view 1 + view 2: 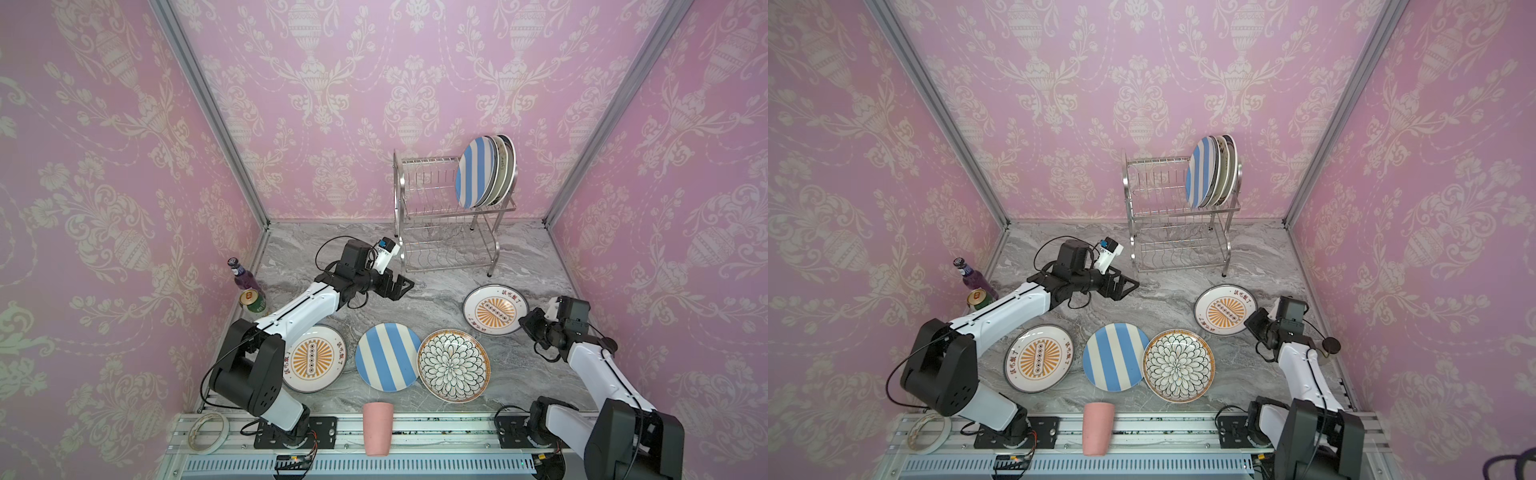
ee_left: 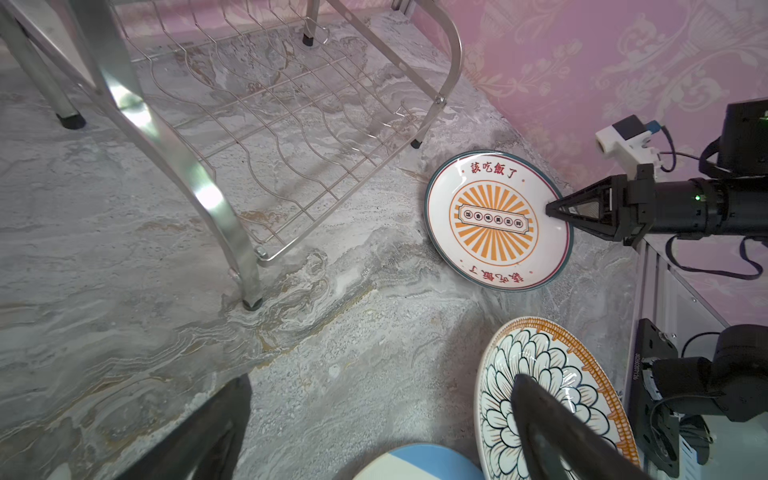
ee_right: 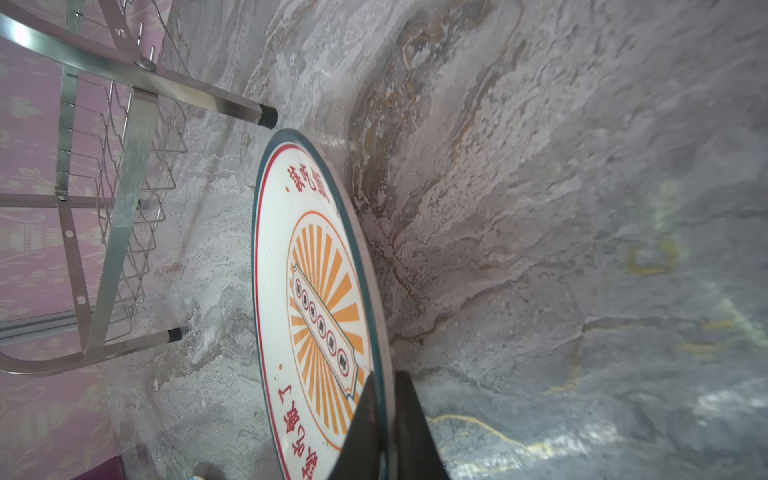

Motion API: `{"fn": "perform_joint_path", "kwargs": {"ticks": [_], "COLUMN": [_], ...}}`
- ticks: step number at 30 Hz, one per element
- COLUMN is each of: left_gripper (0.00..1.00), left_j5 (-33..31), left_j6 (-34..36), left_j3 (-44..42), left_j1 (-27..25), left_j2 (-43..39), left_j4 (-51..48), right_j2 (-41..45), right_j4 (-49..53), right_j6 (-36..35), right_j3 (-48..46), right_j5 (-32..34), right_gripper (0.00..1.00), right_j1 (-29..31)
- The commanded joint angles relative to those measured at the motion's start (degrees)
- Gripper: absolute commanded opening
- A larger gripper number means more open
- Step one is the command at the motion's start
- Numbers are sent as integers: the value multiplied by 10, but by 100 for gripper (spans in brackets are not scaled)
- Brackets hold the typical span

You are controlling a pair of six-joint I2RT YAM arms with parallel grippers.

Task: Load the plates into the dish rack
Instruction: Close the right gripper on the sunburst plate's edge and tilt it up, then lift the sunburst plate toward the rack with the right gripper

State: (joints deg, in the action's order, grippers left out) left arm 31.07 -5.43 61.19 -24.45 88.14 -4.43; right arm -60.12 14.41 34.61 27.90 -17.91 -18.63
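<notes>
Pink damask walls (image 1: 104,166) close in a grey marble tabletop (image 1: 436,291). At its back stands the dish rack (image 1: 419,199), with upright plates (image 1: 482,170) crowded at the right end of its upper tier and the slots to their left bare. Three flat plates (image 1: 387,356) lie near the front. An orange-sunburst plate (image 1: 494,309) sits just before the rack's right front leg. The right gripper (image 2: 549,209) pinches its rim on the side away from the rack, so the plate lies between pincer and rack. Whether that edge is raised I cannot tell. The left gripper (image 1: 402,286), jaws spread and empty, hangs farther off; the lift falls to the right arm, I judge.
</notes>
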Motion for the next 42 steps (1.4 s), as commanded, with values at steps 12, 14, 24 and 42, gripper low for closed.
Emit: {"fn": "perform_joint_path", "kwargs": {"ticks": [12, 14, 24, 42], "left_gripper": [99, 99, 99, 99], "left_j5": [-64, -48, -51, -10], "left_j6": [-59, -70, -58, -92], "left_j3": [-17, -11, 2, -1], "left_j1": [63, 75, 102, 123], "left_j2": [-28, -19, -25, -34], "left_j4": [154, 171, 137, 126], "right_j2": [75, 70, -4, -184], "right_j4": [214, 242, 296, 220], "right_j6": [-108, -126, -174, -198], "right_j3": [211, 257, 457, 807], "right_j5": [104, 128, 215, 370], "right_gripper": [0, 0, 0, 0], "right_j1": [100, 152, 383, 473]}}
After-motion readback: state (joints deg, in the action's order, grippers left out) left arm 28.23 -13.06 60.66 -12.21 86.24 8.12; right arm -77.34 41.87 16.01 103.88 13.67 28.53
